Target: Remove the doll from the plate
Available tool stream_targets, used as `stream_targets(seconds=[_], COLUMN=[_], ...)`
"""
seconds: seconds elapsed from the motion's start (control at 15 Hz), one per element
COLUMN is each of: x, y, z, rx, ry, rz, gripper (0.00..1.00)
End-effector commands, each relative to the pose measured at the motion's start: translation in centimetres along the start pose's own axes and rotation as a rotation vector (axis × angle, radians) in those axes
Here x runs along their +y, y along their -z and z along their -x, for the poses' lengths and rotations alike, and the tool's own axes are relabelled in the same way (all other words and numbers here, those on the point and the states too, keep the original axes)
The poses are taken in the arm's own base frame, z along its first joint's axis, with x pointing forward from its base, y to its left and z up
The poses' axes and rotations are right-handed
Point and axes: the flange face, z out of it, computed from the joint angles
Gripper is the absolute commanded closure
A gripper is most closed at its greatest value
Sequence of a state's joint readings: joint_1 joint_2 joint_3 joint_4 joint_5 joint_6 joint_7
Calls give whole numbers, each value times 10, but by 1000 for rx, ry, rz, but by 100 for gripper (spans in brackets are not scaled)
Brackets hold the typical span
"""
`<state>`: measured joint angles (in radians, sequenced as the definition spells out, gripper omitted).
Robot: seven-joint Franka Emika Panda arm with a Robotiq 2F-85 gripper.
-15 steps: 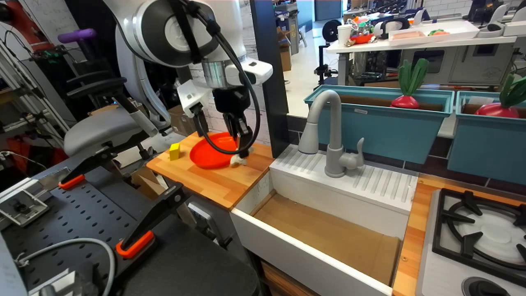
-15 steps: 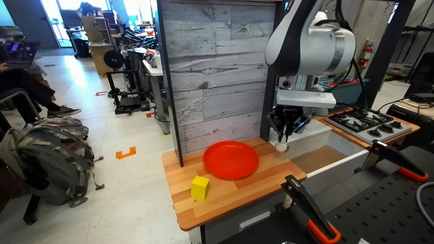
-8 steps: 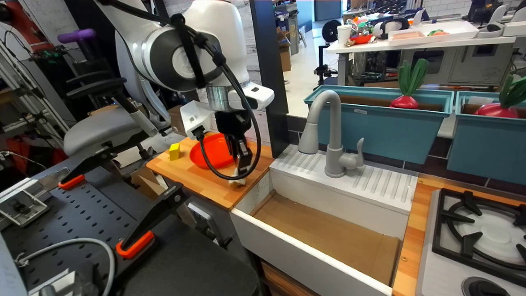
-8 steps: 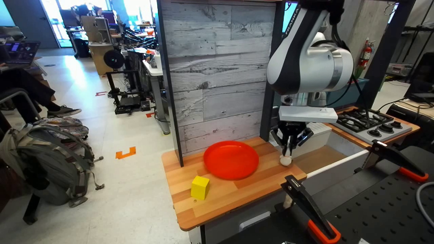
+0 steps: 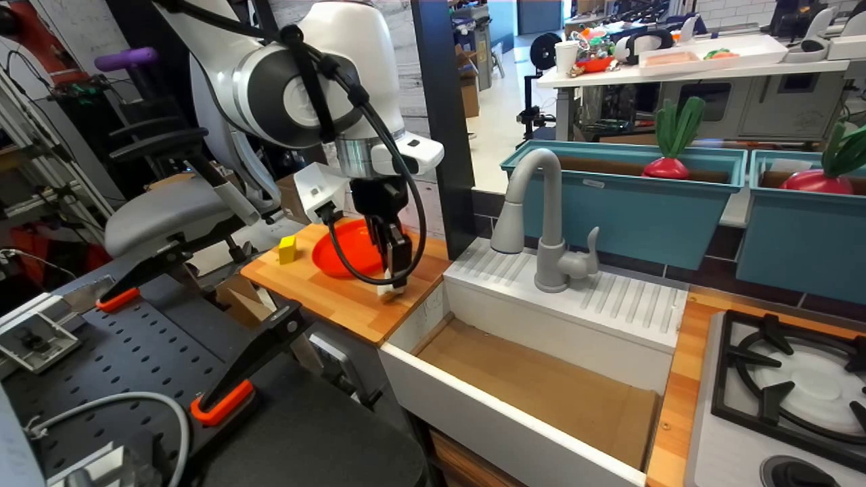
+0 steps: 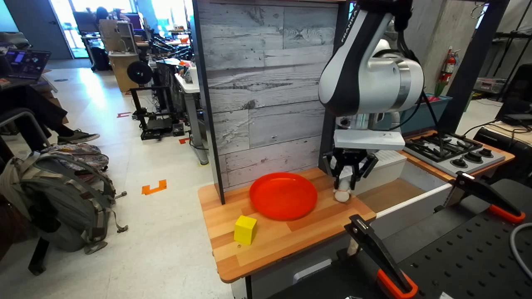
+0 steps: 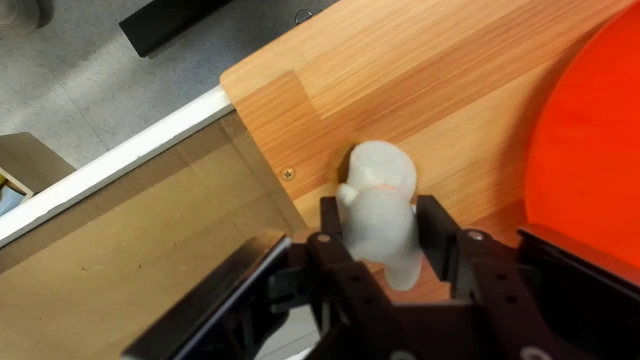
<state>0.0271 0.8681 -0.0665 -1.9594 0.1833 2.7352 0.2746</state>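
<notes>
The doll [image 7: 382,167], a small whitish lumpy figure, is between the two fingers of my gripper [image 7: 378,215] in the wrist view. The fingers stand apart around its body, with a slim gap at the right finger. In both exterior views the doll [image 5: 390,291] [image 6: 342,196] is at the wooden counter's sink-side end, appearing to rest on the wood, off the plate. My gripper [image 5: 395,270] [image 6: 345,183] is low over it, fingers spread. The round orange-red plate [image 6: 283,196] lies bare beside it; it also shows in an exterior view [image 5: 344,251] and the wrist view [image 7: 590,150].
A yellow block [image 6: 245,229] [image 5: 287,249] sits on the wooden counter [image 6: 266,249] beyond the plate. The sink [image 5: 534,385] adjoins the doll's end of the counter, with a grey faucet [image 5: 551,216] behind it. A plank wall panel [image 6: 270,83] stands behind the plate.
My gripper lowered the doll beside the plate to the counter near the sink. Over the last half second the fingers have spread apart around it and the arm shifted slightly toward the plate.
</notes>
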Motion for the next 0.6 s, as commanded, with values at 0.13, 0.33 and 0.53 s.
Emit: stream_targets(seconds=[0.13, 0.33, 0.53], x=[-5, -10, -16], y=[21, 47, 42], z=[-2, 8, 3], rx=[25, 55, 49], ry=[-18, -4, 12], rz=[-34, -70, -49], gripper=[11, 0, 0])
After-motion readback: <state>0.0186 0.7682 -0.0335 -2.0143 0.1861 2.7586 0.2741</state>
